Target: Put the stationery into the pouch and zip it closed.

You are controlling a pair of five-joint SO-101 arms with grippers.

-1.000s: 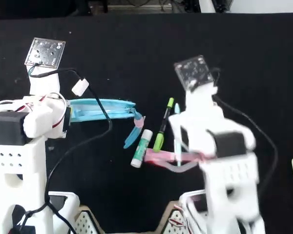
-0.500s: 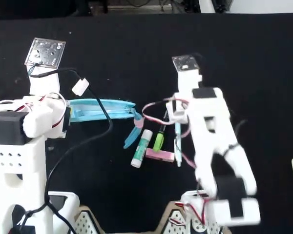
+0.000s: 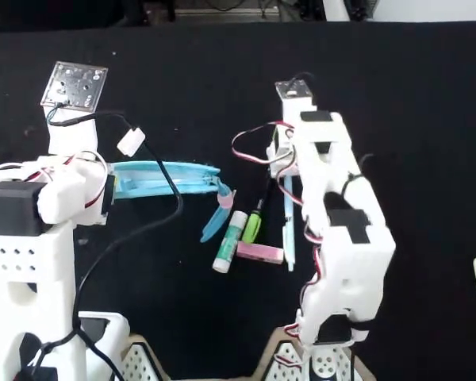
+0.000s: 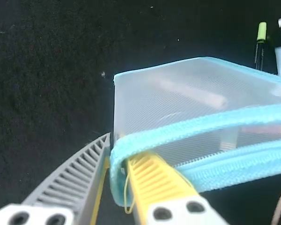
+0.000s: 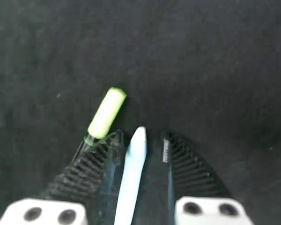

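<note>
The left gripper point(image 4: 118, 150) is clamped on the rim of the blue mesh pouch point(image 3: 163, 178), which it holds up left of the middle, above the black tabletop point(image 3: 412, 119). The right gripper point(image 5: 140, 138) hangs with jaws apart around the tip of a light blue pen point(image 3: 289, 230). Just beside the pen lie a green highlighter point(image 3: 252, 228), a glue stick point(image 3: 229, 242) and a pink eraser point(image 3: 259, 252), near the tabletop's middle.

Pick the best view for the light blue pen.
Right wrist view: the light blue pen lies between the open right end effector fingers, tip clear. High view shows it partly behind the right arm; left wrist view catches a sliver at the edge.
</note>
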